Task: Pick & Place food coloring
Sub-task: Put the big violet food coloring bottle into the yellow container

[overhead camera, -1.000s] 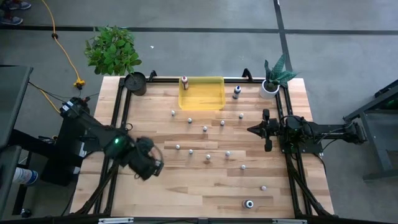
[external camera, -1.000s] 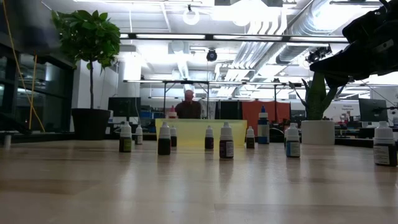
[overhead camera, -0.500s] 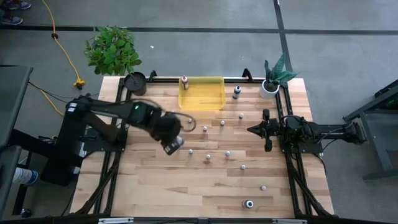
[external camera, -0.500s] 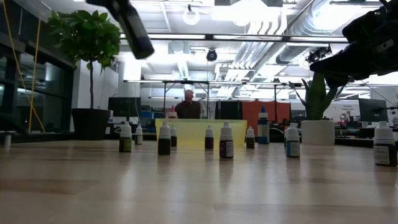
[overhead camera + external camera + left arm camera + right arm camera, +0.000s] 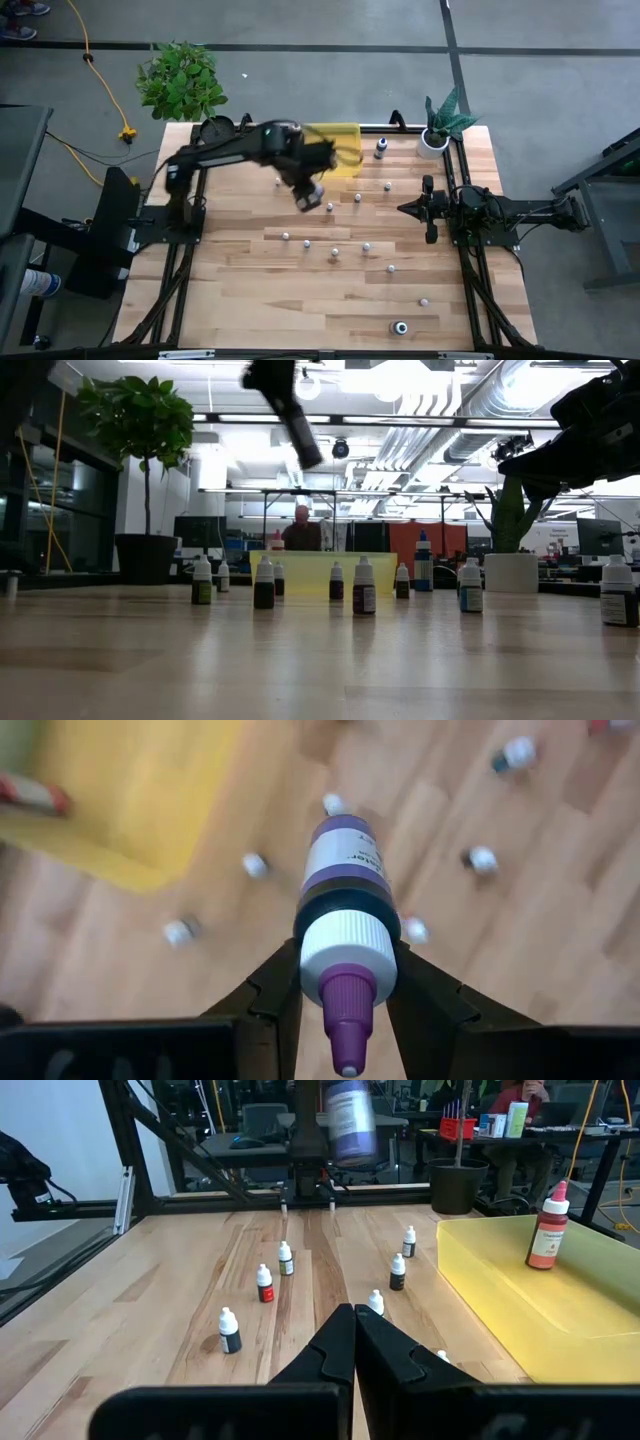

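Left wrist view: purple-labelled food coloring bottle (image 5: 345,890), white cap, purple nozzle

Motion-blurred left end effector (image 5: 310,194) (high view), scattered bottles' (image 5: 334,253) labels unreadable

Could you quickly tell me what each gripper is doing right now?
Left gripper: shut on a purple-labelled, white-capped food coloring bottle.
Right gripper: shut, empty.

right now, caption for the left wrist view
Left gripper carries a purple food coloring bottle above the table, near the yellow bin.
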### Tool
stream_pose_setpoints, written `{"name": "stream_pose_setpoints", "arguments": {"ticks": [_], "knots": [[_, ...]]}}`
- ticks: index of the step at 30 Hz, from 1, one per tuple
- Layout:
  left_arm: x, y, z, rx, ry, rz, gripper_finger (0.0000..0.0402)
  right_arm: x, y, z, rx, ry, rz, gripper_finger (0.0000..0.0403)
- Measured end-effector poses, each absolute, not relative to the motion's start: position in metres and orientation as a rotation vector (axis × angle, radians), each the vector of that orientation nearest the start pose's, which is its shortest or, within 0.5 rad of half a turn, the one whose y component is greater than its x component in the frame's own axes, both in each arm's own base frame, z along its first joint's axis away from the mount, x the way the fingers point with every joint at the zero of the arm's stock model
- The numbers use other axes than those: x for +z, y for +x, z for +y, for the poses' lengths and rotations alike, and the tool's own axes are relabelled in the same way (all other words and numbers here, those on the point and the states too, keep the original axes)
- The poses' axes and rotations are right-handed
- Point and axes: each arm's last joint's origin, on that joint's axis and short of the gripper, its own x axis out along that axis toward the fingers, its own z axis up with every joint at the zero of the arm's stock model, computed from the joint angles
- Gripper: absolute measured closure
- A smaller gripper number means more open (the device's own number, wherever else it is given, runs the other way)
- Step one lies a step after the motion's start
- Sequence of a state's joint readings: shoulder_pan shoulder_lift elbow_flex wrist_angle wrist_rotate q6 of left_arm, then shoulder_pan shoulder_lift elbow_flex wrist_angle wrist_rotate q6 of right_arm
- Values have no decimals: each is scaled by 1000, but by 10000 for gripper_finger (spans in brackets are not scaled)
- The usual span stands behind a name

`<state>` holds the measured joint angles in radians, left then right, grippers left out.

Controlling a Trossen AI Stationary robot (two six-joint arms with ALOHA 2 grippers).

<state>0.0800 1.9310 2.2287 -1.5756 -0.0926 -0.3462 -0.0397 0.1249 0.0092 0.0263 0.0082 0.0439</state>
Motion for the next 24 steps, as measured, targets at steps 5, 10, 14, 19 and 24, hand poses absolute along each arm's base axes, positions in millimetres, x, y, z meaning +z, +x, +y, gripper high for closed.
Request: {"name": "stream_pose_setpoints", "arguments": {"ticks": [5, 10, 14, 19, 24], "knots": [[381, 379, 66, 391, -315, 1209, 290, 159, 105, -4, -50, 45, 88, 402], [361, 380, 107, 477, -381, 1263, 290, 159, 105, -4, -50, 45, 88, 402], [345, 380, 140, 565, -450, 1294, 290, 159, 105, -4, -50, 45, 87, 402], [332, 375, 172, 663, -521, 1303, 290, 159, 105, -4, -50, 45, 89, 402], [315, 375, 195, 738, -601, 1324, 290, 159, 105, -4, -50, 45, 89, 402]]}}
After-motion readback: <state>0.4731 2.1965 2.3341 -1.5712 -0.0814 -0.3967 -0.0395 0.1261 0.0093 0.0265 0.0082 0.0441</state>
